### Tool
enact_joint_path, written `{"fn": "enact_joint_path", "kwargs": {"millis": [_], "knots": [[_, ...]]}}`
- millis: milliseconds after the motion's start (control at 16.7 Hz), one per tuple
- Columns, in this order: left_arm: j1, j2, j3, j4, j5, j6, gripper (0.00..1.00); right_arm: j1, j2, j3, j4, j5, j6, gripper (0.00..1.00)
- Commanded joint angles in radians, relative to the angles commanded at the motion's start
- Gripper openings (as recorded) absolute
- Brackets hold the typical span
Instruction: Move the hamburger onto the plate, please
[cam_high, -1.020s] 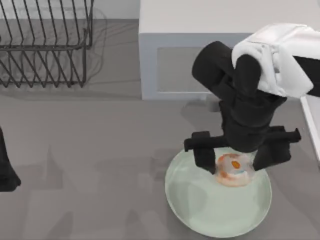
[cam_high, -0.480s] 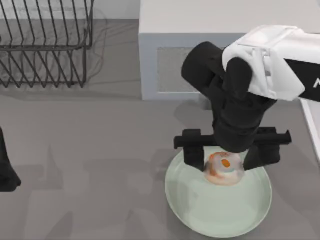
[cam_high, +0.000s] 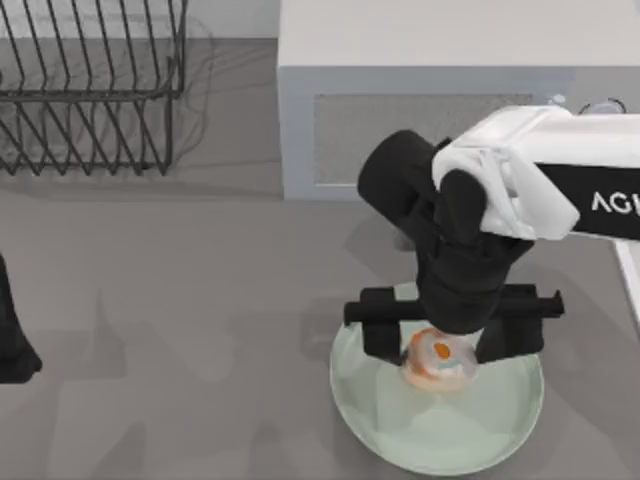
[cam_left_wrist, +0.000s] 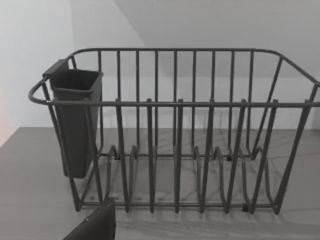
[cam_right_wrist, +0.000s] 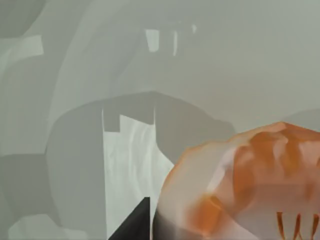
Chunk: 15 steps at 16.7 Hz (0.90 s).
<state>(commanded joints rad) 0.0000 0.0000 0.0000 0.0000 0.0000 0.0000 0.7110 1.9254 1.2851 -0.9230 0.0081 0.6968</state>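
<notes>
Two fingers of my right gripper (cam_high: 440, 340) are clamping the hamburger (cam_high: 438, 359) between them, sitting over the plate (cam_high: 400, 430) toward its twelve o'clock rim.

Lettering on the right arm: white capitals "AG", cut off at the top view's right edge, on the black band of the white-and-black forearm shell (cam_high: 600, 203)
Grey box-shaped microwave with a dark mesh window (cam_high: 420, 135): no readable text
Large round pale mint-green glossy plate (cam_high: 440, 425): no markings
Small round tan hamburger with orange patches (cam_high: 437, 358): no lettering
Dark wire dish rack with a dark plastic cup (cam_left_wrist: 175, 130): no labels
</notes>
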Motion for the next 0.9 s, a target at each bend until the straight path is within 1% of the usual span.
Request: {"fn": "enact_joint_path", "kwargs": {"millis": [120, 900], "knots": [[0.0, 0.0, 0.0, 0.0, 0.0, 0.0, 1.0, 0.0, 0.0, 0.0, 0.0, 0.0, 0.0, 0.0], [0.0, 0.0, 0.0, 0.0, 0.0, 0.0, 1.0, 0.0, 0.0, 0.0, 0.0, 0.0, 0.0, 0.98]]}}
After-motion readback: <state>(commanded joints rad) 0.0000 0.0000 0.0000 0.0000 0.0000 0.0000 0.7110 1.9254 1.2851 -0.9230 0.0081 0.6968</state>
